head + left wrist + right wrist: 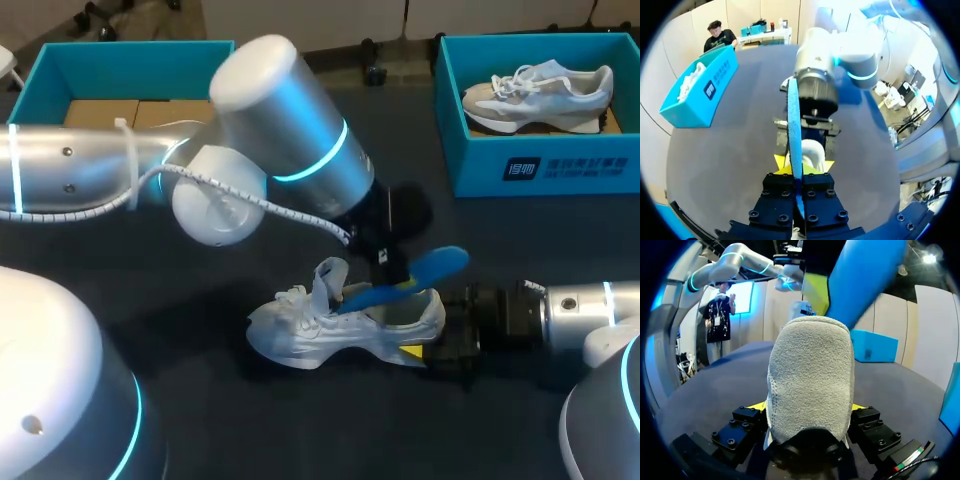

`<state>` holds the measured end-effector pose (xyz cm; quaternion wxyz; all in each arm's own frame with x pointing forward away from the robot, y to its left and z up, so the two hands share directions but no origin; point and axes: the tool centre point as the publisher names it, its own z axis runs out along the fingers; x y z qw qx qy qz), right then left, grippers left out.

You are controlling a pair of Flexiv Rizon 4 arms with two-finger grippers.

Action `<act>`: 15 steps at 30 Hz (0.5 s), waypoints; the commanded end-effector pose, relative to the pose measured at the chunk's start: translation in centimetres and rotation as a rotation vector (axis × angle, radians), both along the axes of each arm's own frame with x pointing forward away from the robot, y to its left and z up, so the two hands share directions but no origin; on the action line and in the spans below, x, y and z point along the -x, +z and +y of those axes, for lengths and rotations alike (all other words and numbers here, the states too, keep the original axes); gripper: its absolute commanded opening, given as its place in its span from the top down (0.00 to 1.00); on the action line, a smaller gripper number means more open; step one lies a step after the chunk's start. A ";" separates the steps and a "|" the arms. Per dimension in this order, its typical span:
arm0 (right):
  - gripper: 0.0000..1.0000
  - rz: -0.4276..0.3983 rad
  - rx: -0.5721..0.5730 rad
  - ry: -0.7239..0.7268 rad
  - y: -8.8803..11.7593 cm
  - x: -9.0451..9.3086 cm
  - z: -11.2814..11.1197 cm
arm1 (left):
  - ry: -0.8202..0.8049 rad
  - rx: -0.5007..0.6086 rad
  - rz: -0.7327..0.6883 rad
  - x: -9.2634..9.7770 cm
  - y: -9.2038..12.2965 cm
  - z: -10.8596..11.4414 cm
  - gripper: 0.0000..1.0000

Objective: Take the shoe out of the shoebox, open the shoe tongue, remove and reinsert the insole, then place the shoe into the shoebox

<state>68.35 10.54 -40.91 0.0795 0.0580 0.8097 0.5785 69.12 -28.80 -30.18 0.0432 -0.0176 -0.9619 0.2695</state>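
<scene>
Mid-frame, left jaws pinch the blue insole point(430, 268), surely floppy, while right jaws clamp the shoe point(320, 330) at its stiffer-looking heel.

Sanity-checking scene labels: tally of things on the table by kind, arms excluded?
Shoes: 2 (table shoe, boxed shoe)
Shoeboxes: 2 (left shoebox, right shoebox)
Insoles: 1 (blue insole)
Total: 5

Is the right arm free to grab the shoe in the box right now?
Probably not: its end effector is shut on the table shoe's heel; the boxed shoe lies uncovered, though.
</scene>
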 end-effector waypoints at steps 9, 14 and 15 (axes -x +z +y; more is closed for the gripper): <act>1.00 0.001 0.004 -0.001 0.1 0.1 0.1 | -0.059 0.209 0.070 2.4 9.1 0.3 1.00; 1.00 0.001 0.004 -0.001 0.1 0.1 0.1 | -0.076 0.306 0.104 3.7 13.1 0.7 1.00; 1.00 0.001 0.004 -0.001 0.1 0.1 0.1 | -0.084 0.335 0.107 4.1 14.2 1.0 1.00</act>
